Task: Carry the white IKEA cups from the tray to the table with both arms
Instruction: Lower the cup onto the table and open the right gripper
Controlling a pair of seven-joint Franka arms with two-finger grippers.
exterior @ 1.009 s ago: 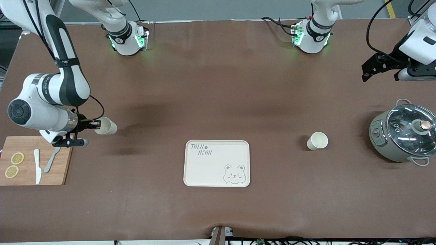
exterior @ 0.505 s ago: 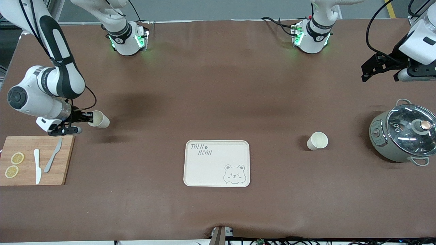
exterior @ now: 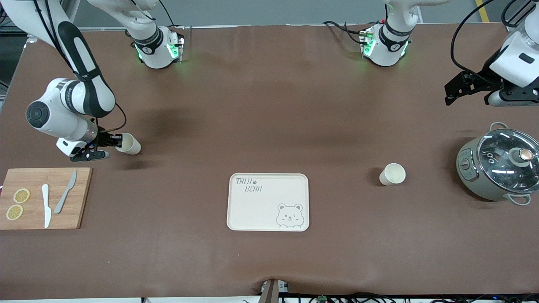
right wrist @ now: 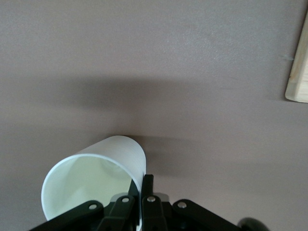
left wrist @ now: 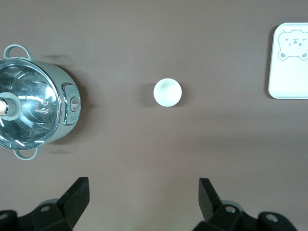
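Shifted tableward, right hand (exterior: pixel 113 140) pinches a tilted cream cup (exterior: pixel 129 144) (smooth); left hand (exterior: pixel 470 88) open.

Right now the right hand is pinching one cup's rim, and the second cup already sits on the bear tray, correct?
Not quite. The right hand does pinch one cup by its rim, but the second cup stands on the bare table, between the bear tray and the pot. The front view shows it.

tray (exterior: pixel 268 202) mid-table | free cup (exterior: pixel 392 174) between tray and pot (exterior: pixel 499 168) | board (exterior: pixel 42 198) at right arm's end
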